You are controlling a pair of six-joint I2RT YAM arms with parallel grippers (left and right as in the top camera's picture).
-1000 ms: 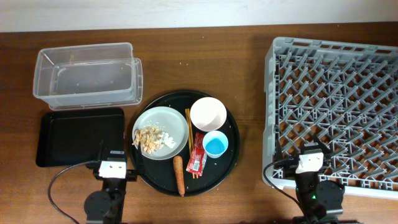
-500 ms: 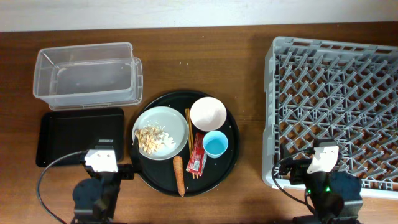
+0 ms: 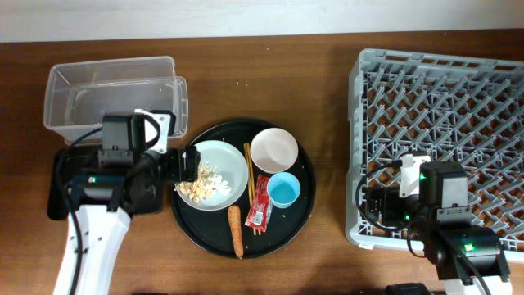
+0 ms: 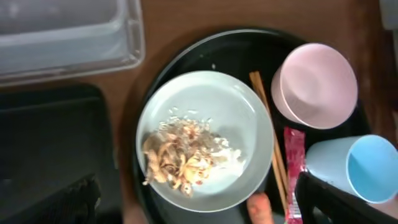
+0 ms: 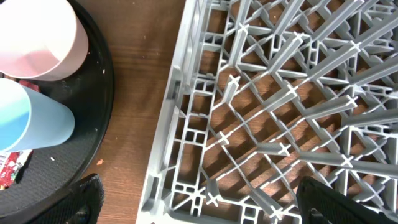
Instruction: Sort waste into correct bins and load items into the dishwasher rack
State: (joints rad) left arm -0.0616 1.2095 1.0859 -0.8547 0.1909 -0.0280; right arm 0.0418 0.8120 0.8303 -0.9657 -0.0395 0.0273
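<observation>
The large round black tray (image 3: 301, 217) carries a pale green plate (image 3: 221, 160) with beige food scraps (image 3: 199, 182) and a whitish scrap (image 4: 229, 155), a white bowl (image 3: 274, 149), a blue cup (image 3: 284, 191), chopsticks (image 3: 247, 168), a red wrapper (image 3: 260, 203) and a carrot (image 3: 236, 231). My left gripper (image 3: 185, 161) is open and empty at the plate's left edge. In the left wrist view its fingers (image 4: 199, 208) straddle the plate (image 4: 211, 99). My right gripper (image 3: 373, 205) is open and empty over the front-left corner of the grey rack (image 3: 442, 98).
The clear tub (image 3: 115, 98) stands at the back left. The shallow black tray (image 3: 59, 176) lies in front of it, partly under my left arm. The right wrist view shows the rack's wall (image 5: 168, 118), the bowl (image 5: 34, 37) and the cup (image 5: 28, 121).
The left arm has risen from the front edge. The left swung in over the black tray toward the plate. The right stayed over the rack's front-left corner.
</observation>
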